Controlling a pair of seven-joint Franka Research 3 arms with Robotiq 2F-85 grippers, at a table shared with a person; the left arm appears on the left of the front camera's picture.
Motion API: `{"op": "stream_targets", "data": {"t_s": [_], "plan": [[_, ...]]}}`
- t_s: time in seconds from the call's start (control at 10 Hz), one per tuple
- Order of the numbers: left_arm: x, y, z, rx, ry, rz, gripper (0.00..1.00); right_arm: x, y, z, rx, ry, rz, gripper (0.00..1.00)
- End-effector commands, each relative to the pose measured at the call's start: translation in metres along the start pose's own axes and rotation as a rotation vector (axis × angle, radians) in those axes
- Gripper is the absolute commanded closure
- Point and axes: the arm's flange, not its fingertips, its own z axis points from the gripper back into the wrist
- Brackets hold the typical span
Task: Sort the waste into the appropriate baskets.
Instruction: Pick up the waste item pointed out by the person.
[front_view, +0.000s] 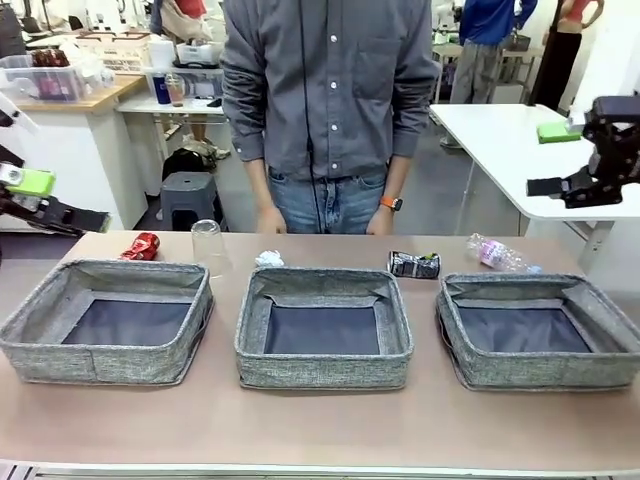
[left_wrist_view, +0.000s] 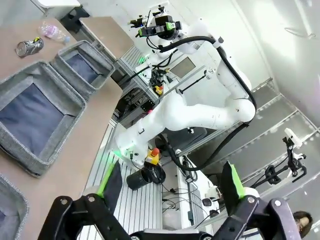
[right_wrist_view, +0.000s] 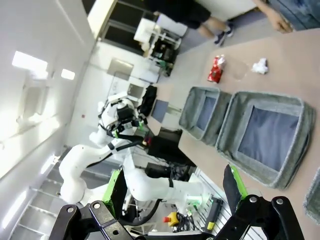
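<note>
**Waste on worktop behind three baskets, both sets of fingers wide open**

Operator, your three low square grey woven-fabric baskets sit in a row on the tan worktop: left basket, middle basket, right basket.

All the waste lies on the worktop past their far walls, outside them:
- The crushed red can lies behind the left basket's far wall, toward its right end.
- The clear plastic cup stands just beside that basket's far right corner. You can't tell which end is up.
- The crumpled white tissue is by the middle basket's far left corner.
- The crushed dark-silver can lies behind the gap between the middle and right baskets.
- The clear plastic bottle with blue cap lies on its side behind the right basket's far left part, cap pointing right.

Your left fingers are spread wide and grip nothing. They hang off the worktop's left side, well apart from the waste. Your right fingers are also spread wide and empty, raised off the right side.

The person in the grey shirt stands at the far edge, hands down near it.
</note>
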Motion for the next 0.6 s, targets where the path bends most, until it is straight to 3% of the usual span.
{"op": "stream_targets", "data": {"t_s": [0.0, 0.5], "plan": [[-0.0022, 0.0009, -0.0003, -0.017, 0.003, -0.027, 0.0, 0.0028, -0.0002, -0.0022, 0.028, -0.017, 0.021, 0.0], [-0.0022, 0.0009, -0.0003, -0.017, 0.003, -0.027, 0.0, 0.0028, -0.0002, -0.0022, 0.028, -0.017, 0.021, 0.0]]}}
